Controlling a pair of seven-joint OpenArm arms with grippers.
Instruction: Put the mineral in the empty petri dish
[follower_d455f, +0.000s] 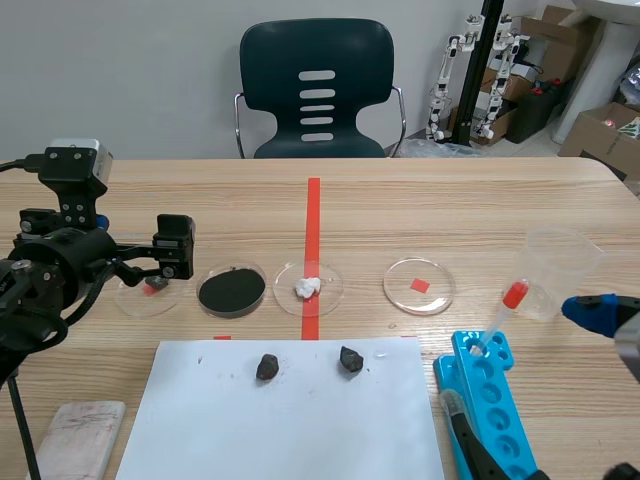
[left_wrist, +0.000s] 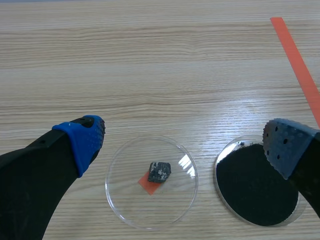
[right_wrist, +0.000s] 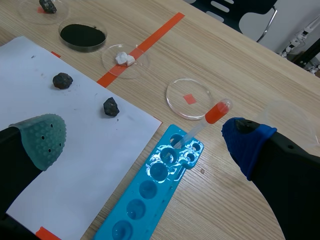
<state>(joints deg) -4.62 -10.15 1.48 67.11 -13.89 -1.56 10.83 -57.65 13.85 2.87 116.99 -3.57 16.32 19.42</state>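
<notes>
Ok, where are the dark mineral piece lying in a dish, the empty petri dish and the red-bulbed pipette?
mineral piece (left_wrist: 159, 171), left wrist view, middle of the dark chunk.
empty petri dish (follower_d455f: 438, 293), scene view, bare floor near its rim.
pipette (right_wrist: 202, 124), right wrist view, clear stem just below the red bulb.

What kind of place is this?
Likely a robotics lab staged as a chemistry bench: clear round petri dishes, a blue plastic well tray with a red-bulbed pipette, white robot arms stored behind.

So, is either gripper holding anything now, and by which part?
Nothing is held. The left gripper stands open over the mineral lying in its petri dish; the right gripper is open too.
</notes>
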